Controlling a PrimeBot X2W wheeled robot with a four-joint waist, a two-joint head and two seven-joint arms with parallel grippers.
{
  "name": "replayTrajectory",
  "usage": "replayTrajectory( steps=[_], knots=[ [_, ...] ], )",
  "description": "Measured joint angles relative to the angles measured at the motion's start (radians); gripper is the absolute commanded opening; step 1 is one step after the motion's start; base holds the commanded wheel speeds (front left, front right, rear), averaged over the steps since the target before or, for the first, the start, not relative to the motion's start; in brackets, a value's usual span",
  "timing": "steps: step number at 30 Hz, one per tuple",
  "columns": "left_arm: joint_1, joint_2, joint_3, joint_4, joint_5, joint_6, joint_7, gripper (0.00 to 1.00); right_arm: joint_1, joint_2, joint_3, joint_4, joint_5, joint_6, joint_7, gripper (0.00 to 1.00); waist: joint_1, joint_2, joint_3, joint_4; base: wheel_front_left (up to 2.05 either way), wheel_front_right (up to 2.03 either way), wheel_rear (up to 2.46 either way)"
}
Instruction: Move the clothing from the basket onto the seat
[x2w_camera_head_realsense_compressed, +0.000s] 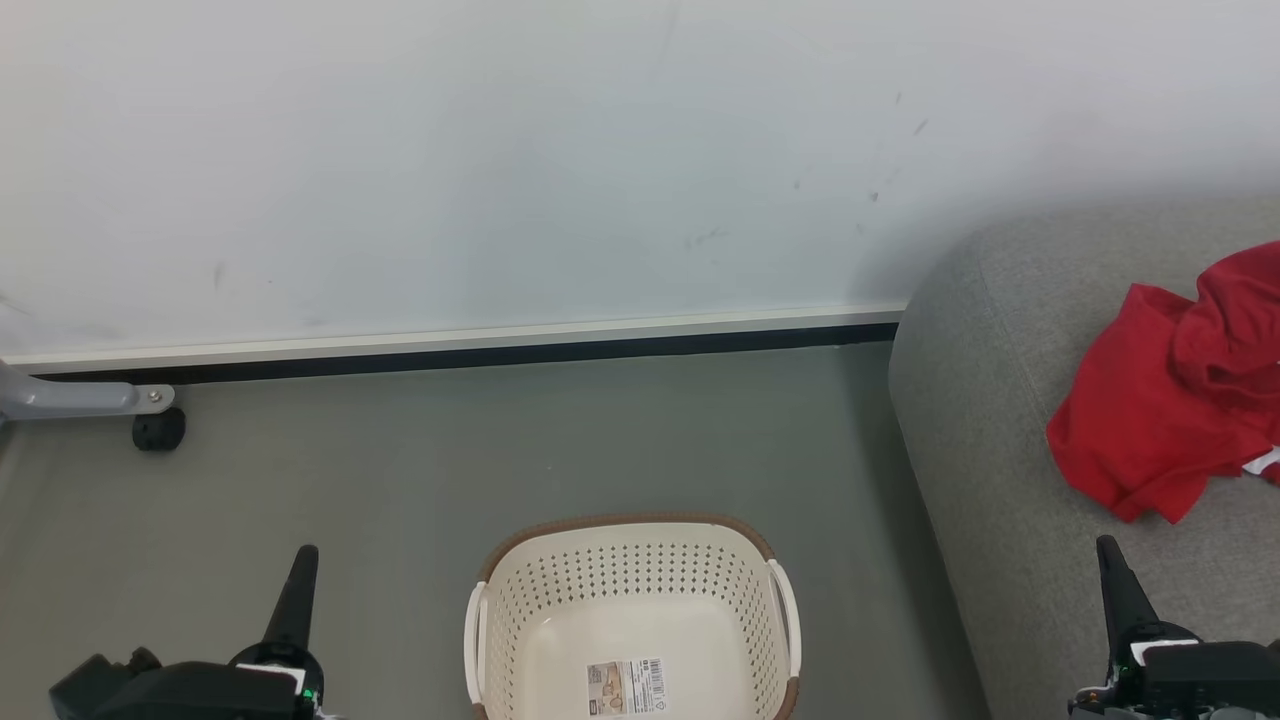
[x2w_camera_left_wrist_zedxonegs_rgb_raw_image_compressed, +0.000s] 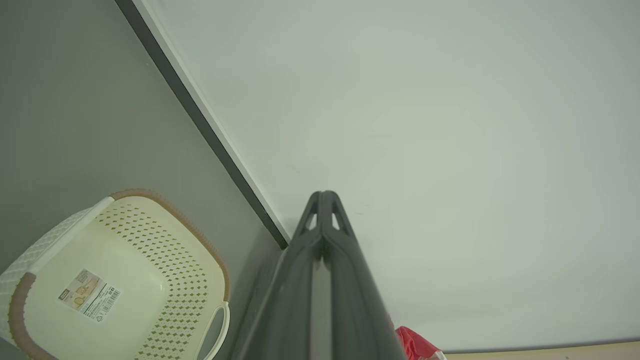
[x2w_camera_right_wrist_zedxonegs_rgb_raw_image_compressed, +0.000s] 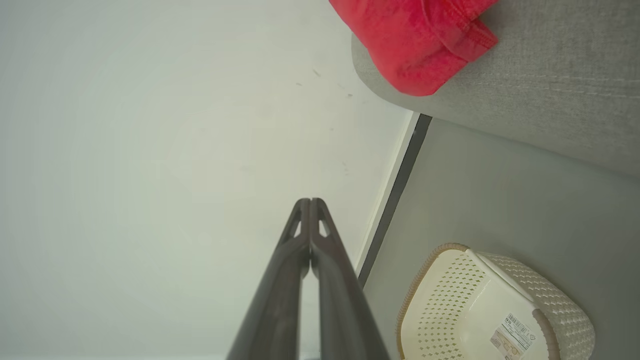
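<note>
1 basket (x2w_camera_head_realsense_compressed: 632, 578), 1 seat (x2w_camera_head_realsense_compressed: 985, 430), clothing heap (x2w_camera_head_realsense_compressed: 1165, 415)

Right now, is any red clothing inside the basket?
No, the floor of the basket is bare apart from a printed label, and the red clothing lies on the grey seat.

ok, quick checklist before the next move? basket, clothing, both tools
1. basket empty: ok, just its label inside.
2. clothing on the seat: ok, red heap lies on it.
3. both garments there: cannot tell, heap runs off the head view's edge.
4. left tool shut, holding nothing: ok.
5. right tool shut, holding nothing: ok.
</note>
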Motion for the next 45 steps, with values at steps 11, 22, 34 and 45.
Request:
replayTrajectory(
  steps=[11, 22, 34, 45],
  knots=[
    [-0.011, -0.015, 0.035, 0.040, -0.138, -0.034, 0.017, 0.00, -0.003, 0.016, -0.030, 0.034, 0.156, 0.030, 0.017, 0.00, 0.0000, 0.0000, -0.006, -0.003, 0.00, 0.00, 0.00],
    [-0.021, -0.025, 0.051, 0.055, -0.214, -0.044, 0.026, 0.00, -0.019, 0.023, -0.045, 0.053, 0.227, 0.043, 0.026, 0.00, 0.0000, 0.0000, -0.009, -0.004, 0.00, 0.00, 0.00],
    [-0.021, -0.025, 0.051, 0.056, -0.215, -0.044, 0.026, 0.00, -0.019, 0.023, -0.045, 0.053, 0.227, 0.043, 0.026, 0.00, 0.0000, 0.0000, -0.009, -0.004, 0.00, 0.00, 0.00],
    [-0.021, -0.025, 0.051, 0.057, -0.215, -0.044, 0.026, 0.00, -0.019, 0.023, -0.045, 0.053, 0.227, 0.043, 0.026, 0.00, 0.0000, 0.0000, -0.009, -0.004, 0.00, 0.00, 0.00]
  ],
)
